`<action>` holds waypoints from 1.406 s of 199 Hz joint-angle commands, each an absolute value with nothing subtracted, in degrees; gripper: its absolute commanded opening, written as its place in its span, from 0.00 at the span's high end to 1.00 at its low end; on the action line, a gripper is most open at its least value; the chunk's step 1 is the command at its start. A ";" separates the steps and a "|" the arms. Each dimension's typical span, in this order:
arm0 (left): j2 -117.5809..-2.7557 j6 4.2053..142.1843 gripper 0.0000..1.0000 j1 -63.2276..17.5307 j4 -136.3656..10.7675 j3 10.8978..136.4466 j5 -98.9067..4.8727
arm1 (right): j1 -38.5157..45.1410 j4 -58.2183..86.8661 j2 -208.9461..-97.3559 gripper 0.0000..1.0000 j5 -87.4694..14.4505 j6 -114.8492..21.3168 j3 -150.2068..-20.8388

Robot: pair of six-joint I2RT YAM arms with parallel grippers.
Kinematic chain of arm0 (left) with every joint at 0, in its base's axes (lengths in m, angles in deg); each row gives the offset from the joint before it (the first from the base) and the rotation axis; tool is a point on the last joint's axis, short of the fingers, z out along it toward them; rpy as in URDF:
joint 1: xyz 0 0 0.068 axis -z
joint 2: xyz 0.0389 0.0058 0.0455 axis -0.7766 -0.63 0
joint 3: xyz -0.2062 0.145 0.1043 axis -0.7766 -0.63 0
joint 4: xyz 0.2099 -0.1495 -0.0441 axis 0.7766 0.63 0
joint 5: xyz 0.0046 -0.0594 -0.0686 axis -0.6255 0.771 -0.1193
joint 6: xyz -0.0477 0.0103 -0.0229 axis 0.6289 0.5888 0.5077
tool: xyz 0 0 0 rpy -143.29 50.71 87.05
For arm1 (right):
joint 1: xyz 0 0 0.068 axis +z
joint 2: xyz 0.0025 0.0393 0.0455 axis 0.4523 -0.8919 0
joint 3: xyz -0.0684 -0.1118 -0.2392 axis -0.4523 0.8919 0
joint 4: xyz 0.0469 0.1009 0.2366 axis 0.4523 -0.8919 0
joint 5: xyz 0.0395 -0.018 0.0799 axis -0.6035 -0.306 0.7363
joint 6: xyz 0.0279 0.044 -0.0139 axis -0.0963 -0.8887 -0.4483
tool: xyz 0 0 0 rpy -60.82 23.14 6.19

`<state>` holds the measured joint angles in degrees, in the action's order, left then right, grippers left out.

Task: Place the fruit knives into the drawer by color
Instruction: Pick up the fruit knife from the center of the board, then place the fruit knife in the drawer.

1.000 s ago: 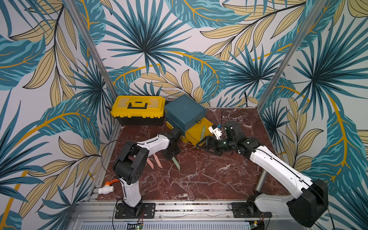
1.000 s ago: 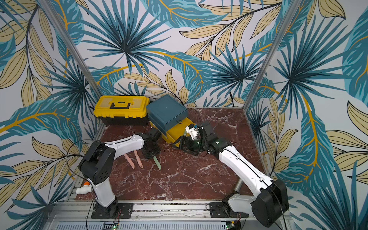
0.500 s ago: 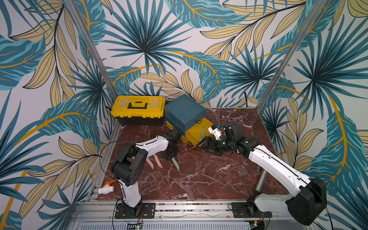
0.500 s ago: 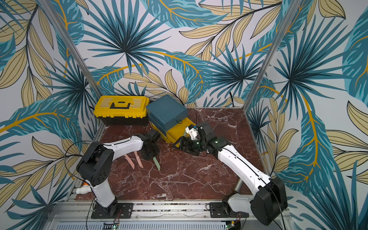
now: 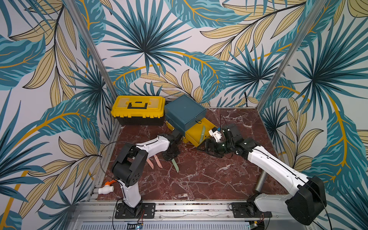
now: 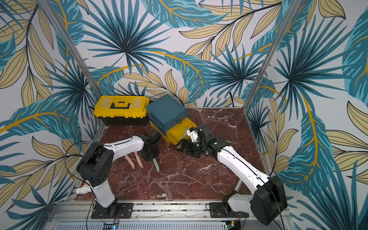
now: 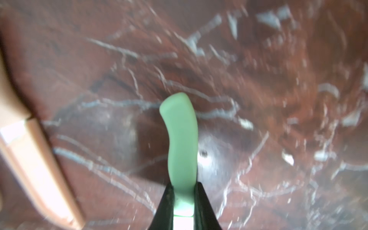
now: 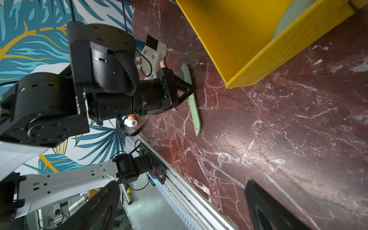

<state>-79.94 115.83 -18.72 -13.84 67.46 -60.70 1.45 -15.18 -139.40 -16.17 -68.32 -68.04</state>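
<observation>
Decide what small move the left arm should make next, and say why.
Probably a short lift straight up. The left gripper is shut on the green knife, which appears to lie flat on the marble table. Once clear, it could go to the open yellow drawer, where another green knife already lies.

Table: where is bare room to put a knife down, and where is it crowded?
Bare: the wide marble of the table between the green knife and the front rail, and the back corner behind the right gripper. Crowded: before the yellow drawer, around the left gripper and pink knives.
</observation>
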 commanded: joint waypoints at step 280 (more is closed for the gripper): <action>-91.68 59.09 1.00 -0.23 -6.26 119.79 -86.07 | -2.15 -25.90 -131.79 0.00 -29.80 -71.84 -61.94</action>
